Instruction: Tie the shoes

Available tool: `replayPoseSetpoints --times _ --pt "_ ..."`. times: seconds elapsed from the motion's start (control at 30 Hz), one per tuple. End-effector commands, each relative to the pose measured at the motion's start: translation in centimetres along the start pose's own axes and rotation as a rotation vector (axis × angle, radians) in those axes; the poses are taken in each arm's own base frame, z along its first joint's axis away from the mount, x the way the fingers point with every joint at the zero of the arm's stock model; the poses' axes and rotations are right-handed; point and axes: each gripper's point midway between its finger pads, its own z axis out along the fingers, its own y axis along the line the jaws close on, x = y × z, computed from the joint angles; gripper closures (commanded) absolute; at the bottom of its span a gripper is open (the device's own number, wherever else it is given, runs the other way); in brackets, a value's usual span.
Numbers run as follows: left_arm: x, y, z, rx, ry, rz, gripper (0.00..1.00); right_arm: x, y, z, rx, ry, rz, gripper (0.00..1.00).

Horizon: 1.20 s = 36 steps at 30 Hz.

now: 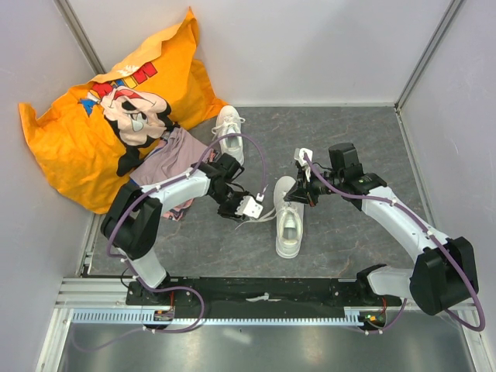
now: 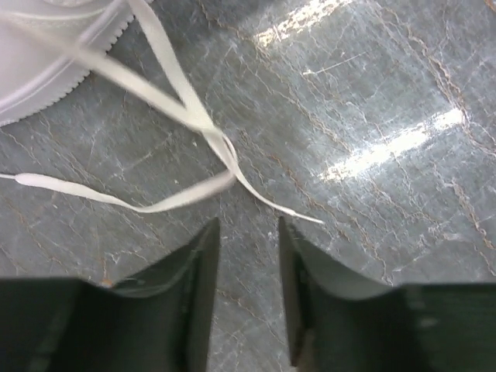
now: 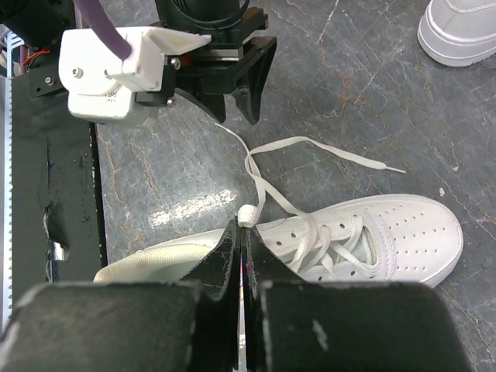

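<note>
The right jaws are pinching a lace [image 3: 249, 215] of the near shoe [image 1: 288, 221], which is lying on the bench [image 1: 349, 132] between both arms. The left jaws are hovering spread and empty over its loose lace ends [image 2: 203, 122]; the other shoe [image 1: 229, 128] is sitting farther back

The left arm [image 1: 174, 188] reaches forward and inward from its base, elbow bent. The left claw [image 2: 248, 226] points downward, its fingers [image 2: 198, 271] parted with nothing between them. The right arm [image 1: 397, 215] bends in toward the middle, wrist angled down. The right claw [image 3: 241, 229] is pressed closed, a white lace [image 3: 248, 214] pinched at its tips
</note>
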Motion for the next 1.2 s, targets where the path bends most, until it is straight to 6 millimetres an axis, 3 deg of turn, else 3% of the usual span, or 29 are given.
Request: replayPoseSetpoints --times 0.0,0.17,0.37,0.63,0.83,0.93,1.07,1.17 --pt "0.0 1.8 -0.9 -0.064 -0.026 -0.049 0.51 -0.8 -0.2 -0.1 0.004 -0.027 -0.046 1.00" --pt "-0.5 5.5 -1.5 -0.111 -0.060 0.011 0.50 -0.9 -0.4 -0.1 0.009 -0.028 -0.048 1.00" --pt "-0.6 6.7 0.0 -0.073 -0.072 0.192 0.50 -0.7 -0.6 0.0 0.011 -0.022 -0.037 1.00" --pt "0.3 7.8 2.3 -0.009 -0.014 0.313 0.48 -0.7 -0.8 0.2 0.010 -0.016 -0.029 1.00" --pt "2.4 6.9 3.7 0.090 0.044 0.319 0.50 -0.8 -1.0 0.2 0.015 -0.015 -0.032 1.00" --pt "3.7 6.0 4.0 0.140 0.087 0.309 0.58 -0.9 -1.1 0.2 0.016 -0.016 -0.030 1.00" --pt "4.4 4.9 3.8 0.177 0.113 0.289 0.81 -1.0 -1.1 0.2 0.014 -0.018 -0.034 1.00" --pt "4.7 4.1 3.1 0.176 0.120 0.269 0.91 -1.1 -1.1 0.2 0.015 -0.019 -0.038 1.00"
